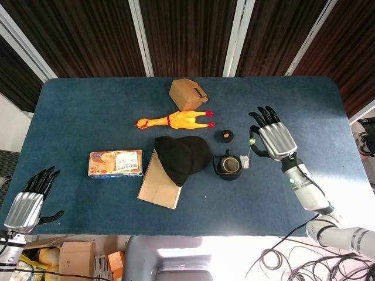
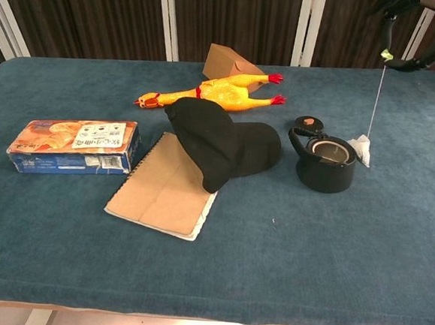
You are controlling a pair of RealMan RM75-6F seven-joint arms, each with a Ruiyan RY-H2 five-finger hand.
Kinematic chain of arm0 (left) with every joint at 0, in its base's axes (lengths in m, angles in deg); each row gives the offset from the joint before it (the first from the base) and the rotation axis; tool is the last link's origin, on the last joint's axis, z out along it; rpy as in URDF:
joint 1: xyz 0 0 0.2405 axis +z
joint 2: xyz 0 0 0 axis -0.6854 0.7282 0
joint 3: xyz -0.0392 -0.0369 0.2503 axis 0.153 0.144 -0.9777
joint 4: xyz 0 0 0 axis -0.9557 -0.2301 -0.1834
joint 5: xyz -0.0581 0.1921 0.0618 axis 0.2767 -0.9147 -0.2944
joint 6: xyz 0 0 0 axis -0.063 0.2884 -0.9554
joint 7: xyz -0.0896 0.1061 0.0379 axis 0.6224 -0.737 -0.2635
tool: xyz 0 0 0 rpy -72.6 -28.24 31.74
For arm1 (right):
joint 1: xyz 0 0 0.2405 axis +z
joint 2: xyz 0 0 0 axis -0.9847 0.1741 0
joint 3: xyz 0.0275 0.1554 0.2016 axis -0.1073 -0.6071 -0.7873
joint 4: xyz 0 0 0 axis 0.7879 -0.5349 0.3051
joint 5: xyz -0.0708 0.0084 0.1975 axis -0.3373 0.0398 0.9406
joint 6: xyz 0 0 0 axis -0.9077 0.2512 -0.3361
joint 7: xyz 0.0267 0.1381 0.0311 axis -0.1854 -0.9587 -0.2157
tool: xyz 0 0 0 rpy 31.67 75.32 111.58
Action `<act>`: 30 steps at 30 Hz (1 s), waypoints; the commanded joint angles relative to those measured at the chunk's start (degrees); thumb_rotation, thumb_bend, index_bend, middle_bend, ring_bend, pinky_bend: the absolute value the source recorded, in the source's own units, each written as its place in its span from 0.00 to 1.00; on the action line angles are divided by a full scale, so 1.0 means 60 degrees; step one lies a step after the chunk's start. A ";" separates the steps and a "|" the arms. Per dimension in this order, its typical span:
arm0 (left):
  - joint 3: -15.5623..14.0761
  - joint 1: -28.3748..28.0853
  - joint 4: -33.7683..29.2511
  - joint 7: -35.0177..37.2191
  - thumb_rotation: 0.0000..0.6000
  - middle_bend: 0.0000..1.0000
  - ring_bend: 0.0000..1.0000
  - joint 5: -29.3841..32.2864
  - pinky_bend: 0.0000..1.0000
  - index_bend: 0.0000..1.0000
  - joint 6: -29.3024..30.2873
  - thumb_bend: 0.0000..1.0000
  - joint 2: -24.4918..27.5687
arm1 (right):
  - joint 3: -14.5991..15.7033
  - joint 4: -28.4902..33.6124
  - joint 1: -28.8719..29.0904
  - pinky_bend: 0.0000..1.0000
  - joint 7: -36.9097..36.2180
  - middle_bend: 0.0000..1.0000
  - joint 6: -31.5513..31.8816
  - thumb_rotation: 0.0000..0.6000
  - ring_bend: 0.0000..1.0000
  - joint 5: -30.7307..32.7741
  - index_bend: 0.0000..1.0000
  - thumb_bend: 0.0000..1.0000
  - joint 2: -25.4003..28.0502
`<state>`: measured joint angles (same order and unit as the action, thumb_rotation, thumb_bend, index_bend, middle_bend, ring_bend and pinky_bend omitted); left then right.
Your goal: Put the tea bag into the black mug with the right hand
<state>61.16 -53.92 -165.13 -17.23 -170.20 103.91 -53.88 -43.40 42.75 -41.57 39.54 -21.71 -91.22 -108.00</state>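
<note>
The black mug (image 1: 229, 166) (image 2: 324, 163) stands right of centre, with a handle on its left side. Just right of it the white tea bag (image 1: 246, 162) (image 2: 362, 147) hangs at mug height on a taut string. My right hand (image 1: 270, 137) (image 2: 427, 32) is raised high above the table and pinches the green tag (image 1: 252, 141) (image 2: 387, 55) at the string's top. My left hand (image 1: 26, 202) hovers over the table's near left corner, fingers apart and holding nothing; the chest view does not show it.
A black cap (image 1: 183, 157) lies left of the mug, over a brown notebook (image 1: 159, 188). A small black lid (image 1: 226, 136) sits behind the mug. Farther off are a rubber chicken (image 1: 176, 120), a cardboard box (image 1: 187, 93) and a snack box (image 1: 115, 163).
</note>
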 commanded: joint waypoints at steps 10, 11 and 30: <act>0.0008 -0.0008 -0.0008 0.0042 1.00 0.01 0.00 0.0021 0.12 0.02 -0.0018 0.06 0.0022 | -0.0327 0.1007 0.0289 0.00 0.0440 0.14 0.0156 1.00 0.00 0.0199 0.56 0.26 0.0349; 0.0010 -0.0008 -0.0007 0.0049 1.00 0.01 0.00 0.0021 0.12 0.02 -0.0016 0.06 0.0028 | -0.0340 0.1061 0.0319 0.00 0.0505 0.14 0.0155 1.00 0.00 0.0228 0.56 0.26 0.0347; -0.0012 0.0054 -0.0018 0.0113 1.00 0.01 0.00 -0.0057 0.12 0.02 0.0123 0.05 0.0079 | -0.0207 0.1531 0.0474 0.00 0.0934 0.14 0.0376 1.00 0.00 0.0233 0.56 0.26 0.0269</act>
<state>61.09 -53.59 -165.23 -16.55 -170.55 104.65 -53.41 -44.68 51.86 -38.71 45.09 -19.53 -89.75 -106.45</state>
